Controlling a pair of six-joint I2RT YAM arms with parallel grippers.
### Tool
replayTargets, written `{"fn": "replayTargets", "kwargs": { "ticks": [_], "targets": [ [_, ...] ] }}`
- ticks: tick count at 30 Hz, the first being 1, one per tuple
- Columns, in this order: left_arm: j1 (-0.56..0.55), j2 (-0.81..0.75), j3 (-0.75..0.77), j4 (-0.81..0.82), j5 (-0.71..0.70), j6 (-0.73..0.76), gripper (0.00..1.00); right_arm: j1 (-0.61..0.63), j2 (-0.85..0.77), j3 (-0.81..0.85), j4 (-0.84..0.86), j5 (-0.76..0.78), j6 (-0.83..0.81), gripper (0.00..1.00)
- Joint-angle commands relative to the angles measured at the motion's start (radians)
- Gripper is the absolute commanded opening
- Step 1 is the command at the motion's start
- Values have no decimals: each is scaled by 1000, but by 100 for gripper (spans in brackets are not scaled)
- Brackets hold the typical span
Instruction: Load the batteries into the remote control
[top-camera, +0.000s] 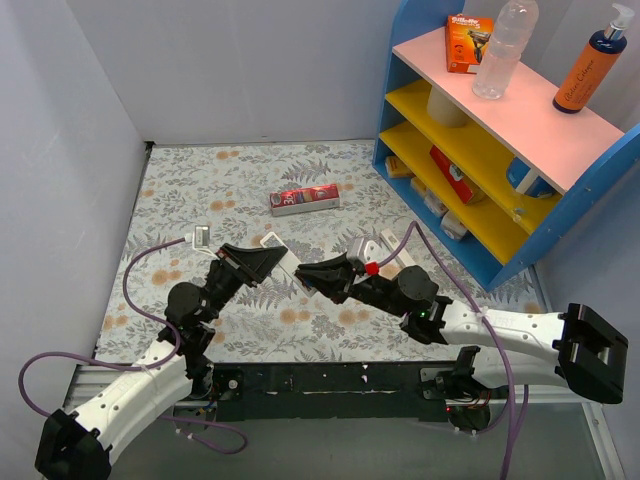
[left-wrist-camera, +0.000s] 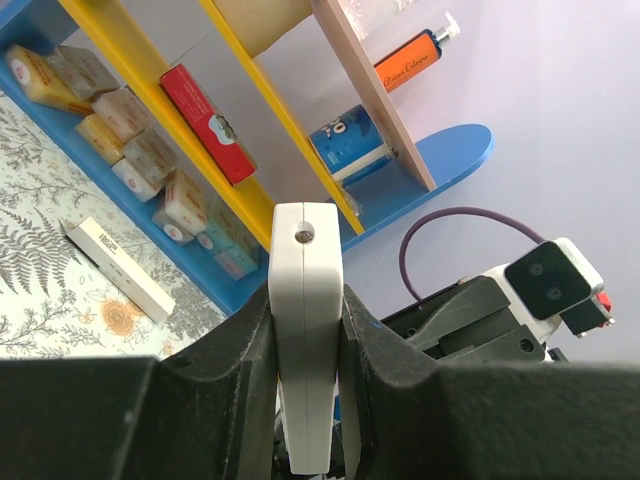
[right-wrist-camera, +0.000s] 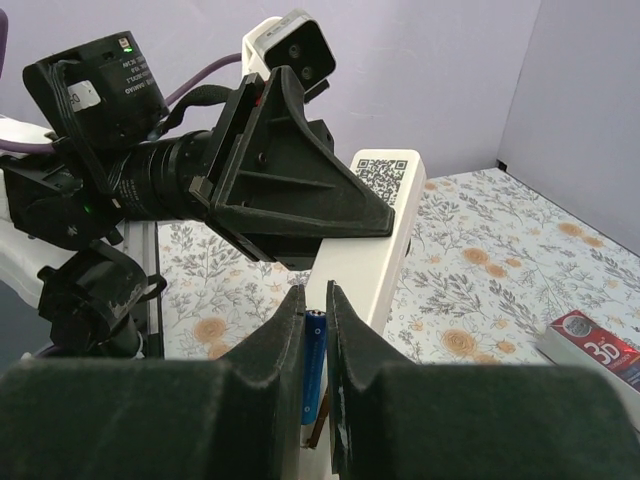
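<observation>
The white remote control (left-wrist-camera: 305, 330) stands on edge between the fingers of my left gripper (left-wrist-camera: 305, 300), which is shut on it. In the right wrist view the remote (right-wrist-camera: 375, 230) shows a QR label on its back, with the left gripper (right-wrist-camera: 290, 190) clamped across it. My right gripper (right-wrist-camera: 314, 300) is shut on a slim blue battery (right-wrist-camera: 314, 360) held lengthwise against the remote's near end; the battery's lower end is hidden. From above, both grippers (top-camera: 283, 260) (top-camera: 306, 270) meet tip to tip at mid-table around the remote (top-camera: 272, 241).
A red carton (top-camera: 305, 199) lies on the floral mat behind the grippers. The blue shelf unit (top-camera: 500, 150) with boxes and bottles stands at the right. A long white box (left-wrist-camera: 118, 268) lies on the mat near the shelf's foot.
</observation>
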Motion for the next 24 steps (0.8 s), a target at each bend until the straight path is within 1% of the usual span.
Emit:
{"fn": "replayTargets", "kwargs": {
  "ticks": [1, 12, 19, 24],
  "targets": [
    [4, 2, -17, 61, 2, -31, 0, 9, 11, 29, 84, -2, -17, 1],
    [3, 12, -33, 112, -6, -74, 0, 20, 32, 29, 91, -5, -6, 1],
    [3, 3, -44, 167, -27, -90, 0, 24, 18, 11, 49, 17, 2, 1],
    [4, -2, -47, 173, -27, -99, 0, 26, 5, 8, 14, 37, 0, 1]
  ]
}}
